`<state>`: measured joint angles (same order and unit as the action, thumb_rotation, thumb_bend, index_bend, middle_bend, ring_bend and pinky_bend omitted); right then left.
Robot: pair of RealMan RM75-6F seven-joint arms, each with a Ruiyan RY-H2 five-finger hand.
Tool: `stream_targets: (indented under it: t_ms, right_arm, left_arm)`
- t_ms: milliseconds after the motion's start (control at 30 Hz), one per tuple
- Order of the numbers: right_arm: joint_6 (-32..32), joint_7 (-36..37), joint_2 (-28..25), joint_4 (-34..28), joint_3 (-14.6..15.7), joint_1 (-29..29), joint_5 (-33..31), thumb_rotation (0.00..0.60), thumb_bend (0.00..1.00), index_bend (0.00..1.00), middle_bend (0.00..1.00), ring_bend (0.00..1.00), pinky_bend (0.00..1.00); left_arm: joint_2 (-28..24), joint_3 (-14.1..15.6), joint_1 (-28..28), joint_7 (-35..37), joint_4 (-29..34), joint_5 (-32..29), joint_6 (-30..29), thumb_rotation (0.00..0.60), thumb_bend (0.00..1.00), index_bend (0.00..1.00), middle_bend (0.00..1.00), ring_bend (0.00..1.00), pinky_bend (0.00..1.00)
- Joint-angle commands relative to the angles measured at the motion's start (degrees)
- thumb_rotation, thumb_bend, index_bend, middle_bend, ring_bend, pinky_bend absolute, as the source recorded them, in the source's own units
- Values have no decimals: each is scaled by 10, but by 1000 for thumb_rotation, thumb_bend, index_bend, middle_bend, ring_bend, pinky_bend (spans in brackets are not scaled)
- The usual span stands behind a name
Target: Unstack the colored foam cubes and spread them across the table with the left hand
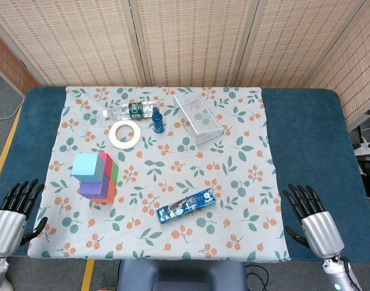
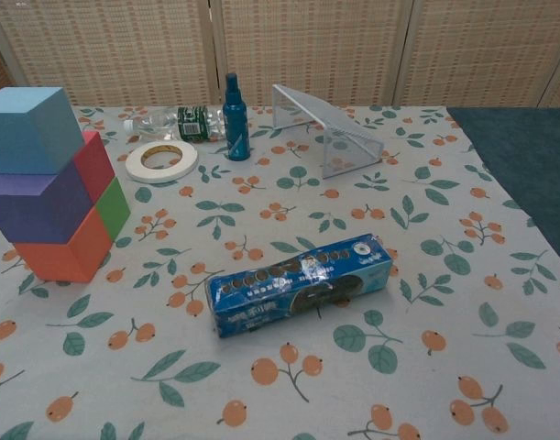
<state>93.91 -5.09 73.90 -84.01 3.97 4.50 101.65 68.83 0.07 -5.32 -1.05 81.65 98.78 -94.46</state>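
The foam cubes stand stacked at the left of the floral cloth. A light blue cube (image 1: 89, 167) (image 2: 30, 128) tops the pile, over a purple cube (image 1: 94, 189) (image 2: 39, 203) and an orange cube (image 2: 61, 253). Behind them sit a red cube (image 2: 96, 165) and a green cube (image 1: 114, 174) (image 2: 115, 207). My left hand (image 1: 15, 209) hovers at the table's near left corner, fingers spread and holding nothing, well short of the stack. My right hand (image 1: 310, 217) hovers at the near right, fingers apart and empty. Neither hand shows in the chest view.
A blue biscuit pack (image 1: 186, 205) (image 2: 300, 283) lies near the front centre. Further back are a tape roll (image 1: 125, 134) (image 2: 161, 160), a lying plastic bottle (image 1: 131, 111), a blue spray bottle (image 1: 157, 120) (image 2: 235, 117) and a tipped clear box (image 1: 198, 117) (image 2: 327, 134).
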Motion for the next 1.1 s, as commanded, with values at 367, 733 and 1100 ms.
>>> stream_targets:
  t_ms: [367, 733, 1100]
  right_arm:
    - [-12, 5, -9, -14, 2, -2, 3, 600, 123, 0, 0, 0, 0]
    - [-40, 13, -13, -19, -4, 7, -11, 600, 123, 0, 0, 0, 0]
    - [-45, 18, -17, -23, -11, 6, -22, 600, 129, 0, 0, 0, 0]
  left_arm:
    - [-45, -46, -96, 76, 98, -30, 110, 600, 371, 0, 0, 0, 74]
    - [-64, -105, -200, -64, 201, -159, 280, 600, 378, 0, 0, 0, 39]
    - [-77, -113, -253, -160, 227, -279, 366, 600, 379, 0, 0, 6, 35]
